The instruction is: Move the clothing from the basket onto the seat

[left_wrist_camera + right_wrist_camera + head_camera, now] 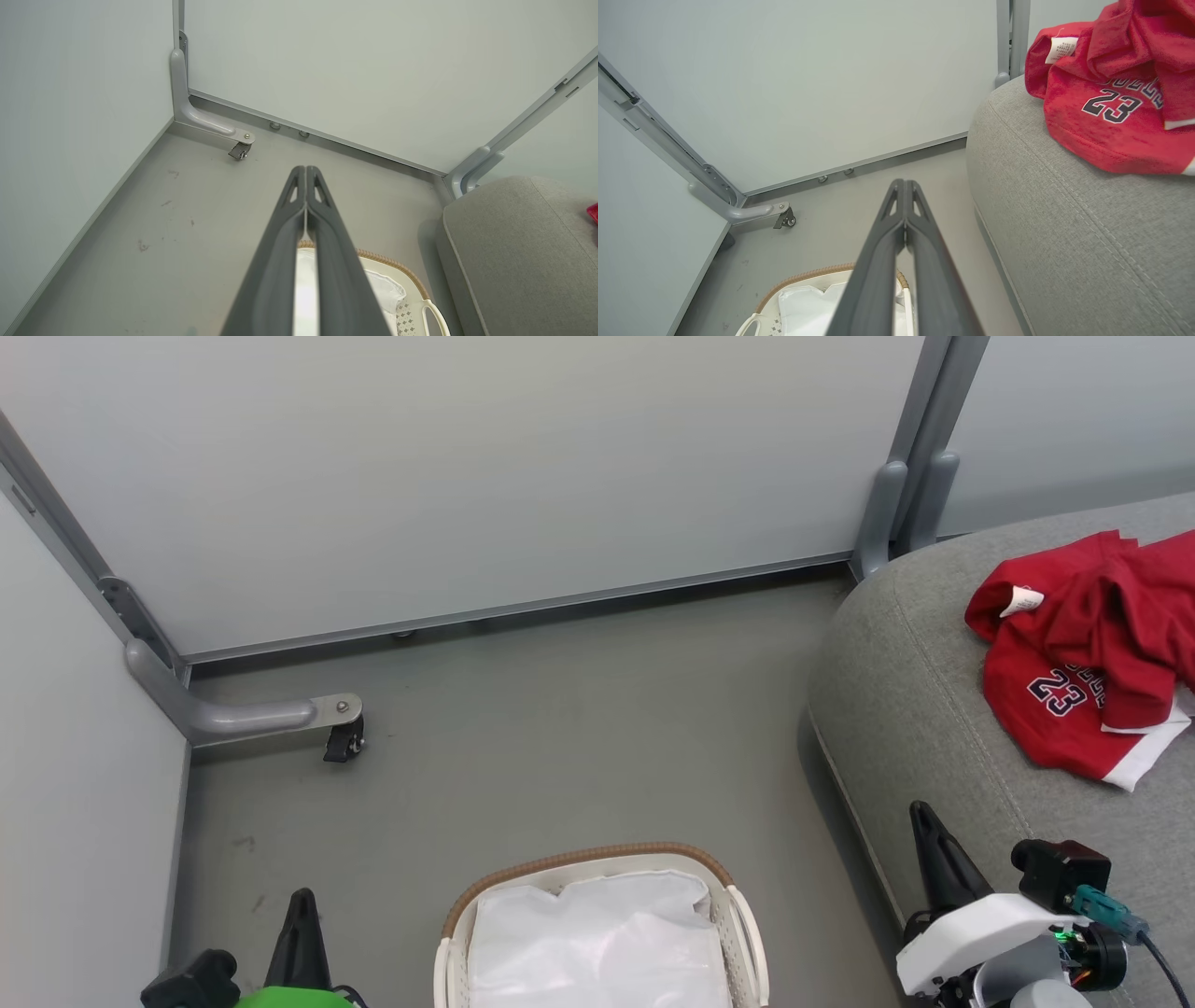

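We judge the transfer finished, so the step in hand is parking: hold both arms low and clear, and check the basket for anything red. The left gripper [306, 170] has its fingers pressed together and is empty. The right gripper [904, 183] is likewise closed, touching nothing. Between them sits the basket [588, 856], showing its white liner [597, 933]. Beyond the right gripper, to its right, the clothing [1074, 653] lies crumpled on the seat [934, 709].
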Tool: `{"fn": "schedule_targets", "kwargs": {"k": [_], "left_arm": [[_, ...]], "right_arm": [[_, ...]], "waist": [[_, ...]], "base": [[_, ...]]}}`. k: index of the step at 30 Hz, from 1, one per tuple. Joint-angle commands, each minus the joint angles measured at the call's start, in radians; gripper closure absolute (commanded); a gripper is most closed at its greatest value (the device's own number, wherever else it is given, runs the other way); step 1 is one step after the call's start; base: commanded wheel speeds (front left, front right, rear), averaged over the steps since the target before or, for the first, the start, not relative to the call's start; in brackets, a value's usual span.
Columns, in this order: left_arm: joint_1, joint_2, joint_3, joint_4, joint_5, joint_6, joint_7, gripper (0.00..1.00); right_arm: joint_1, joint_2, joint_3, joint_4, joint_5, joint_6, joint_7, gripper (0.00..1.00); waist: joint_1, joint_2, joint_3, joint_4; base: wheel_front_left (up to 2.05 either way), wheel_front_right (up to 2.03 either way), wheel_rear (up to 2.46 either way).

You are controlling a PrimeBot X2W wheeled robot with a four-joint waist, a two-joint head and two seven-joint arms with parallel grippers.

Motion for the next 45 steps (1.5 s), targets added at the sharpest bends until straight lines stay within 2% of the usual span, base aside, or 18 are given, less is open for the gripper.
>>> {"fn": "schedule_targets", "kwargs": {"k": [1,21,45], "left_arm": [[-0.032,0.002,0.01,-0.02,-0.043,-0.008,0.011,1.0],[-0.075,0.003,0.053,-0.038,-0.342,-0.031,0.096,1.0],[-0.111,0.004,0.092,-0.054,-0.607,-0.051,0.173,1.0]], "right_arm": [[-0.018,-0.004,-0.007,-0.021,0.05,0.0,0.01,1.0],[-0.027,-0.006,-0.044,-0.044,0.391,0.0,0.094,1.0],[-0.035,-0.008,-0.076,-0.063,0.694,-0.001,0.171,1.0]], "waist": [[0.0,0.0,0.0,0.0],[0.0,0.0,-0.001,0.003],[0.0,0.0,-0.002,0.005]], "base": [[0.0,0.0,0.0],[0.0,0.0,0.0],[0.0,0.0,0.0]]}}
